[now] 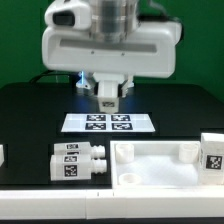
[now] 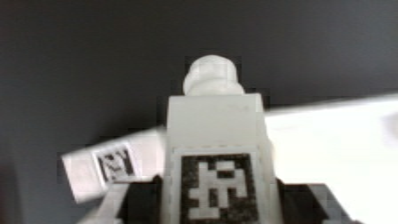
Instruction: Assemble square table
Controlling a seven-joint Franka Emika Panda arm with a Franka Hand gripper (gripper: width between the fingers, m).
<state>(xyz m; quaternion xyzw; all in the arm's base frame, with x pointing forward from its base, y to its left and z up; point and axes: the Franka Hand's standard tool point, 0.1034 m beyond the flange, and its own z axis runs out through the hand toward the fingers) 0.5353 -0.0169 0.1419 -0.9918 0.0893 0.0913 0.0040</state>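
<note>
My gripper (image 1: 107, 92) hangs above the table at the back centre, shut on a chunky white leg (image 1: 107, 97) that points downward. In the wrist view this leg (image 2: 215, 130) fills the middle, its black-and-white tag facing the camera and its rounded screw tip (image 2: 214, 74) at the far end. The gripper (image 2: 217, 205) clamps it between dark fingers (image 2: 146, 200) on either side. The square table's white slab (image 1: 160, 170) with its raised rim lies at the front on the exterior view's right. Two more tagged legs (image 1: 78, 160) lie side by side to its left.
The marker board (image 1: 108, 123) lies flat just below the held leg. A tagged white block (image 1: 213, 153) stands at the slab's right end, and a white piece (image 1: 2, 155) shows at the left edge. A green wall stands behind the black table.
</note>
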